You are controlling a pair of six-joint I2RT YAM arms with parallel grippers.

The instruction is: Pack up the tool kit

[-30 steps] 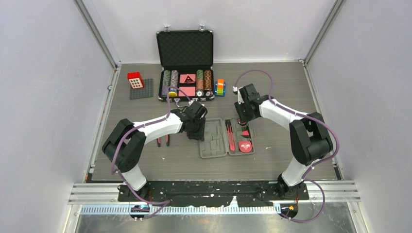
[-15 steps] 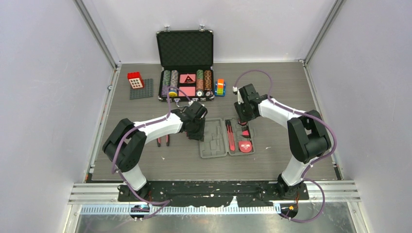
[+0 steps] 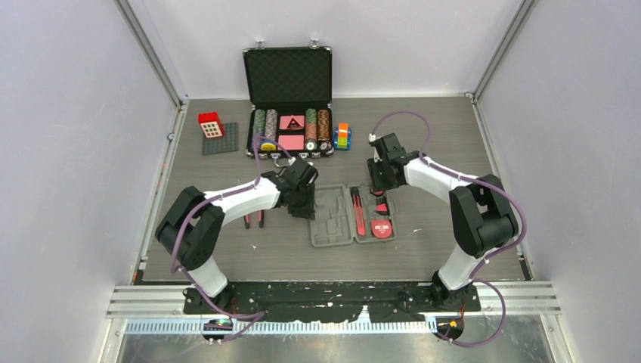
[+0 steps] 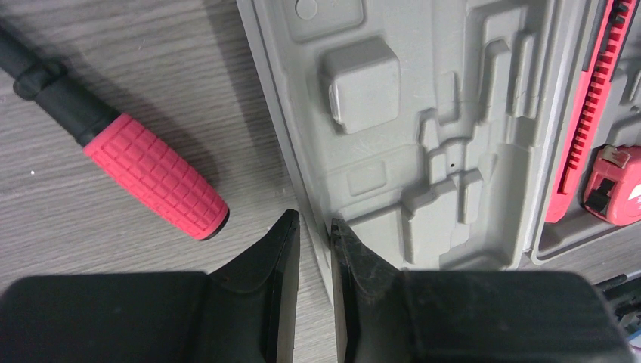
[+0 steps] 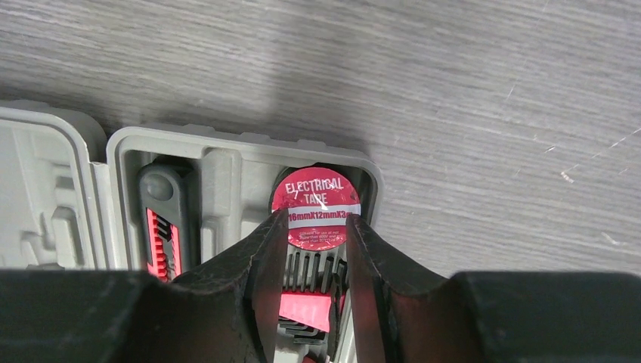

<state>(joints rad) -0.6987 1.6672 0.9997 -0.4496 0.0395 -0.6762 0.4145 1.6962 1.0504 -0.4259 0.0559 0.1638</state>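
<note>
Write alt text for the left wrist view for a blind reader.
The left gripper pinches the rim of the open grey tool case, whose near half's slots are empty. A red-gripped tool handle lies on the table beside it; a red knife and tape measure sit in its other half.

red-handled tool (image 4: 155, 176): shaft cut off top-left | tape measure (image 4: 614, 185): cut off right

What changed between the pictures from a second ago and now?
Very little. The left end effector edged slightly leftward and is closed on the tool kit case's left rim. The right end effector barely shifted, poised around the electrical tape. The case, pliers and poker chip case stayed put; only the left grip has just tightened.
</note>
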